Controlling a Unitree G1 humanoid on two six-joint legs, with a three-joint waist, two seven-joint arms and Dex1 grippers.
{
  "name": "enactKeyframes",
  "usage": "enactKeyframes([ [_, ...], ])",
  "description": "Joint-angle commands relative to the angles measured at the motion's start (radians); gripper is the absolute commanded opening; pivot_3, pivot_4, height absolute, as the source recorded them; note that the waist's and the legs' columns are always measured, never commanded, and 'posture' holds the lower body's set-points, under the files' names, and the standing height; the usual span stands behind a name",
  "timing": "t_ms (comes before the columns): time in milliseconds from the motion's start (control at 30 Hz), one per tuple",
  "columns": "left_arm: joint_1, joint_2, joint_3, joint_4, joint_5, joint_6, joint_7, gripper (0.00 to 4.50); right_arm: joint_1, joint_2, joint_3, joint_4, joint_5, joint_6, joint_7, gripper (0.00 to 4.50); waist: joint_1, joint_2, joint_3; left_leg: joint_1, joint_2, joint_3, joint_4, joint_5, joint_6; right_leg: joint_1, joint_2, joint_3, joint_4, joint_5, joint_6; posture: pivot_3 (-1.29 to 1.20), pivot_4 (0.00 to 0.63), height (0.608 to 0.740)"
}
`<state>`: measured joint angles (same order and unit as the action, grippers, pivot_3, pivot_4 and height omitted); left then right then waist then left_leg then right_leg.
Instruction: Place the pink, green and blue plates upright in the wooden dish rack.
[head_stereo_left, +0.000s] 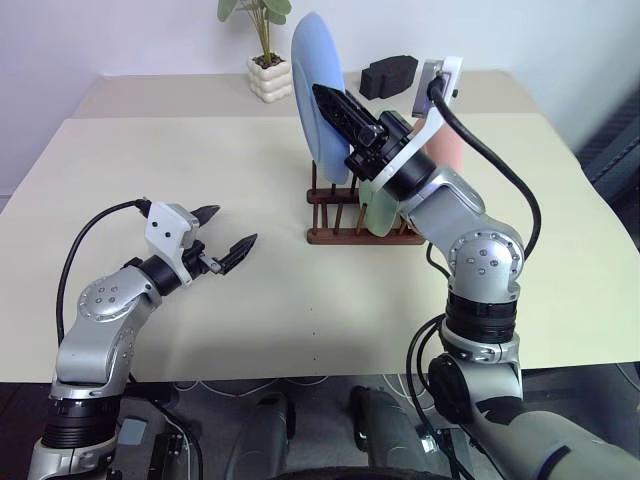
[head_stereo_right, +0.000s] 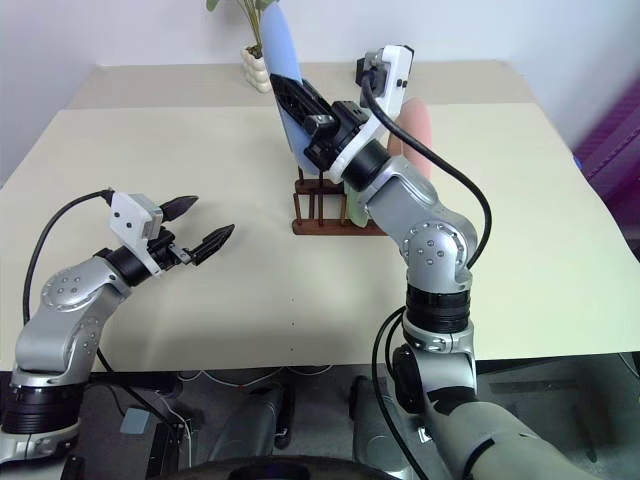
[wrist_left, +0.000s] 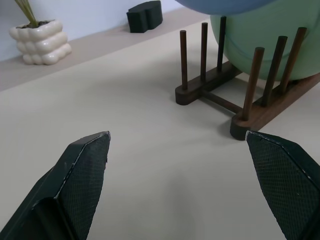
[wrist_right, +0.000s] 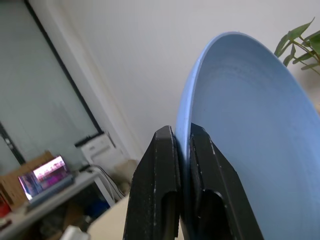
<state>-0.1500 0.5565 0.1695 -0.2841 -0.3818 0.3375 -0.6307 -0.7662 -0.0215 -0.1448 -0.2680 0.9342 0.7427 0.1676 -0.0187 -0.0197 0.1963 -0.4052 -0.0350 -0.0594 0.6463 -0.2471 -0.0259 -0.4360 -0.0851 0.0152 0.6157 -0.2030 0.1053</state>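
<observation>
Above wooden dish rack (head_stereo_left: 345, 222), smooth pale blue plate (head_stereo_left: 318, 90)

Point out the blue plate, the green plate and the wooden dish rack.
blue plate (head_stereo_left: 312, 90): left eye view, upper face.
green plate (wrist_left: 260, 35): left wrist view, face behind the pegs.
wooden dish rack (wrist_left: 265, 112): left wrist view, near base rail.

the near half of the table (head_stereo_left: 250, 330) lies bare, wide room for a hand to pass between the left gripper (head_stereo_left: 228, 240) and the wooden dish rack (head_stereo_left: 345, 225). over the rack the right gripper (head_stereo_left: 335, 105) holds the blue plate (head_stereo_left: 315, 70) upright, blocking the way from above. the green plate (wrist_left: 265, 45) fills slots behind the free front pegs. a plant pot (head_stereo_left: 270, 78) and black block (head_stereo_left: 388, 75) crowd the far edge.
</observation>
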Motion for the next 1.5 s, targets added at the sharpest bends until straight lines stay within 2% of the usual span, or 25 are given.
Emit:
enactKeyframes([
  [33,0.001,0.003,0.003,-0.025,0.001,-0.018,-0.005,4.50,-0.009,0.030,-0.017,-0.067,0.054,0.004,-0.082,0.05,0.000,0.000,0.000,0.000,0.000,0.000,0.000,0.000,0.000,0.000,0.000,0.000,0.000,0.000,0.000,0.00,0.150,0.731],
  [367,0.008,0.010,0.006,-0.031,-0.001,-0.011,-0.011,4.50,0.046,0.070,-0.008,-0.114,0.102,0.006,-0.241,0.05,0.000,0.000,0.000,0.000,0.000,0.000,0.000,0.000,0.000,0.000,0.000,0.000,0.000,0.000,0.000,0.00,0.150,0.731],
  [1233,0.006,0.008,0.003,-0.030,0.007,-0.016,-0.006,4.50,0.076,0.053,0.004,-0.068,0.148,0.031,-0.340,0.05,-0.001,0.000,0.000,0.000,0.000,0.000,0.000,0.000,0.000,0.000,0.000,0.000,0.000,0.000,0.000,0.00,0.150,0.731],
  [1267,0.005,0.008,0.002,-0.030,0.008,-0.017,-0.006,4.50,0.077,0.053,0.004,-0.068,0.149,0.032,-0.340,0.72,-0.001,0.000,0.000,0.000,0.000,0.000,0.000,0.000,0.000,0.000,0.000,0.000,0.000,0.000,0.000,0.00,0.150,0.731],
  [1300,0.005,0.007,0.002,-0.030,0.008,-0.017,-0.007,4.50,0.077,0.052,0.004,-0.068,0.149,0.034,-0.340,0.96,-0.001,0.000,0.000,0.000,0.000,0.000,0.000,0.000,0.000,0.000,0.000,0.000,-0.001,0.000,0.000,0.00,0.150,0.731],
  [1500,0.004,0.007,0.002,-0.028,0.008,-0.017,-0.007,4.50,0.069,0.045,0.007,-0.070,0.140,0.034,-0.332,3.98,-0.001,0.000,0.000,0.000,0.000,0.000,0.000,0.000,0.000,0.000,0.000,0.000,-0.001,0.000,0.000,0.00,0.150,0.731],
])
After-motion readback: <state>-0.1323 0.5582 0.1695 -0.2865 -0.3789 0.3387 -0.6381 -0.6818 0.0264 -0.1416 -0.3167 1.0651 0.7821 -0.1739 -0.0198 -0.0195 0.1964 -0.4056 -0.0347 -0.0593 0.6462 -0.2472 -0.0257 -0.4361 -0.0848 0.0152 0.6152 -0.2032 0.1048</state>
